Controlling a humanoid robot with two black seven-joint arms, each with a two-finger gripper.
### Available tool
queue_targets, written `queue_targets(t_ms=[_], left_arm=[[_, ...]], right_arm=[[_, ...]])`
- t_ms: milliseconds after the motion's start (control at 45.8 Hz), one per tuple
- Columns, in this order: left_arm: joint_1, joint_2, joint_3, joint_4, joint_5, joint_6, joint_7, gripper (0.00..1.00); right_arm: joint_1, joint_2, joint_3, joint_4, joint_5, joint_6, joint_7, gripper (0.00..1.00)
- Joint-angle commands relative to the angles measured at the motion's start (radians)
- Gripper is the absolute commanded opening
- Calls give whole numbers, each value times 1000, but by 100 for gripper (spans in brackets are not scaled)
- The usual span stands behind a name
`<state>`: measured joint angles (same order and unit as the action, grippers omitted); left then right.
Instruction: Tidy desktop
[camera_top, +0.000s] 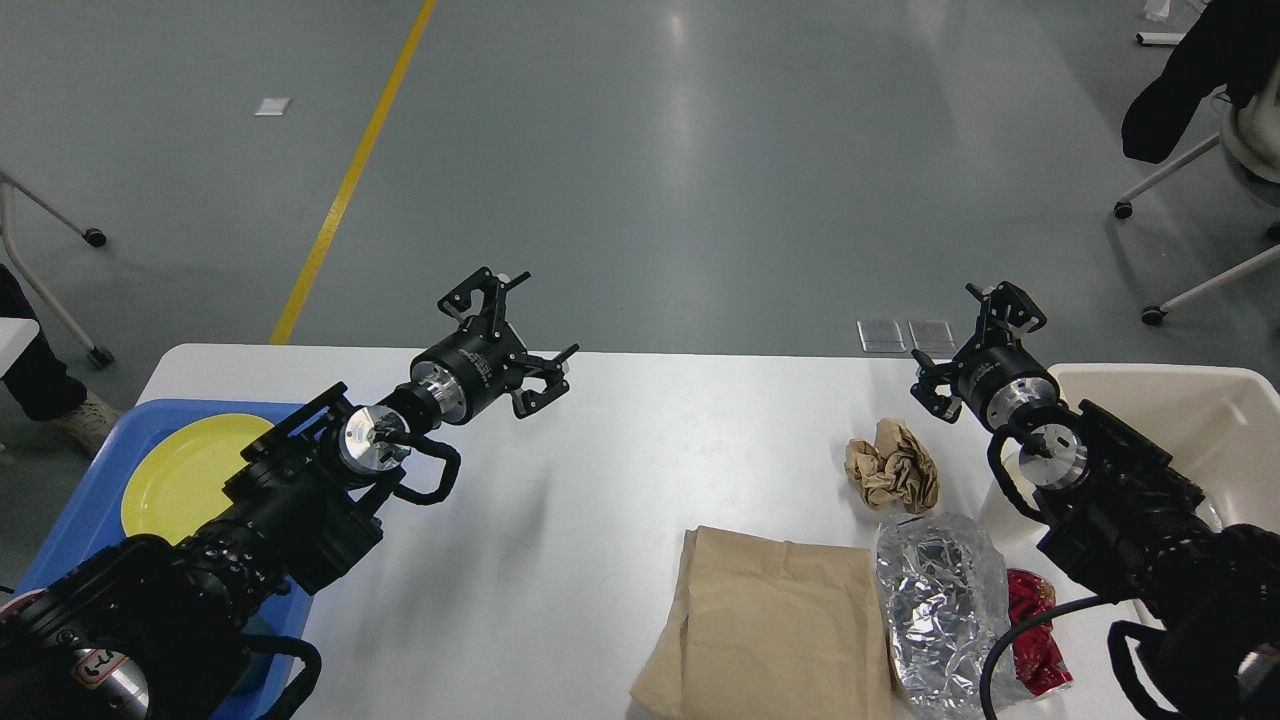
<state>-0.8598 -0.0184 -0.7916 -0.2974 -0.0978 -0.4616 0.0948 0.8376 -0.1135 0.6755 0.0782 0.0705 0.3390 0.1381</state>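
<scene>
Desktop (620, 480) fills the lower middle of the head view — white, rounded corners, grey floor beyond its far edge. Left gripper (520, 325) hovers above the far left part of it, fingers spread wide, nothing between them. Right gripper (965, 340) hovers near the far right edge, fingers also spread, empty. On the right half lie a crumpled brown paper ball (893, 465), a flat brown paper bag (775, 625), a crinkled piece of silver foil (940, 600) and a red wrapper (1035, 635) — the last two touching. Blue tray (90, 510) at left holds a yellow plate (185, 470); beige bin (1180, 410) sits at right.
</scene>
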Motion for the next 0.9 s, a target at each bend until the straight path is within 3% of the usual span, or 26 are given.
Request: queue_targets(t_ms=[0, 240, 350, 634, 874], left_arm=[[8, 17, -11, 0, 0, 0, 0, 98], [36, 23, -32, 0, 0, -2, -24, 98], [36, 23, -28, 0, 1, -3, -56, 98], [70, 20, -31, -2, 0, -37, -233, 98], [97, 17, -29, -2, 0, -84, -352, 98]], right_arm=[[0, 0, -1, 0, 0, 0, 0, 100], [0, 0, -1, 0, 0, 0, 0, 100], [0, 0, -1, 0, 0, 0, 0, 100], [0, 0, 1, 0, 0, 0, 0, 100], [0, 0, 1, 0, 0, 0, 0, 100]])
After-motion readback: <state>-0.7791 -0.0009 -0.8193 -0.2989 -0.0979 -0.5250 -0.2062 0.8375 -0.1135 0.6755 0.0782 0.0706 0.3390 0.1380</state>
